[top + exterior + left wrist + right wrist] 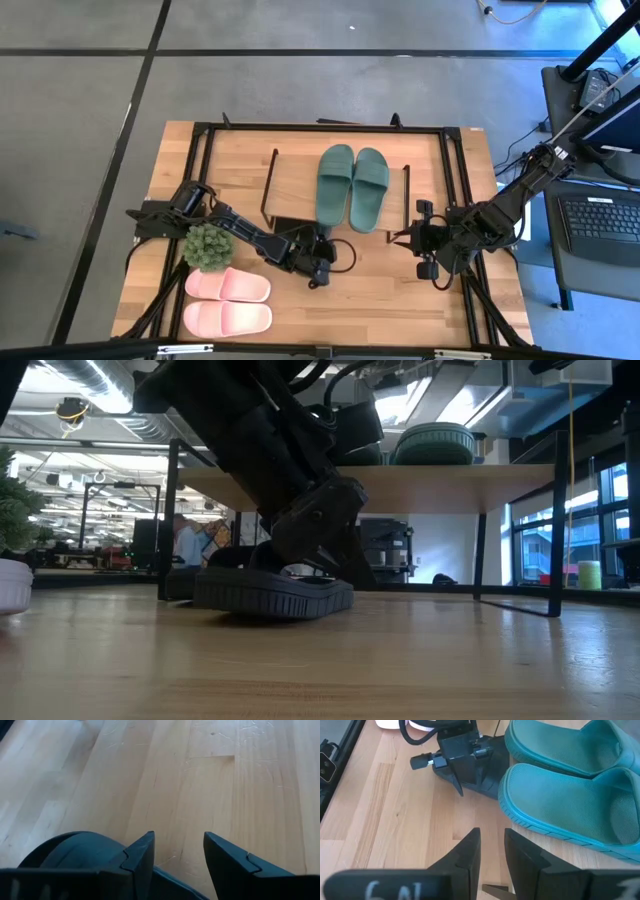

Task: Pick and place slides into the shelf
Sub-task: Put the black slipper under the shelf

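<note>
One black slide [297,240] under left gripper [318,262] from above, beside shelf [300,160]; right gripper [415,238] nearby, narrowly parted, empty. Low: flat on table [400,660]. Left wrist: half-spread, pinching nothing; could slip or snag shelf legs
</note>
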Motion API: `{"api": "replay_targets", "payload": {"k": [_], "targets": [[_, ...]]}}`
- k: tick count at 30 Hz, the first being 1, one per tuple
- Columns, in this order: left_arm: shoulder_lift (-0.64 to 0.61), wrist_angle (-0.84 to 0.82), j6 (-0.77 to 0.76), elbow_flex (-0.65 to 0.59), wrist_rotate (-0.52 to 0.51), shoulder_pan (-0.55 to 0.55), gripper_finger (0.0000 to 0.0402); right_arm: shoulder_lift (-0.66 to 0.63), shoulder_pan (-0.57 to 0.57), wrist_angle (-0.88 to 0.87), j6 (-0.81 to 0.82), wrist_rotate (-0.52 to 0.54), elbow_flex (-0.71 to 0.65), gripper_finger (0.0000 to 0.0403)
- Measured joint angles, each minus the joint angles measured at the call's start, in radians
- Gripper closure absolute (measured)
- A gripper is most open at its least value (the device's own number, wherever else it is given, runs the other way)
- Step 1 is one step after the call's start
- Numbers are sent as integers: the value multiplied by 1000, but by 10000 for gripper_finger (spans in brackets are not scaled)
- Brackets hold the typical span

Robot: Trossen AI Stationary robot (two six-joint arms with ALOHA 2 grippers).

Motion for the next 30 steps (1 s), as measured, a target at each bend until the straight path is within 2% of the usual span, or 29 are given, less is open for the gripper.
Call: {"api": "replay_targets", "payload": {"k": [9,13,17,20,23,25,30], "targets": [[-26,-56,33,46,3,-39,240,0,0,0,1,0,0,314],[-46,-172,64,116,75,-74,240,0,0,-1,1,-1,0,314],[-62,-323,56,179,323,-109,240,0,0,-2,19,-1,0,314],[-65,-332,58,195,556,-133,240,0,0,-11,26,-1,0,314],[-67,-342,58,198,664,-159,240,0,0,-11,26,-1,0,314],[-67,-361,45,199,671,-174,240,0,0,-10,26,-1,0,314],[-62,-504,-82,199,559,-171,240,0,0,-10,25,-1,0,314]]}}
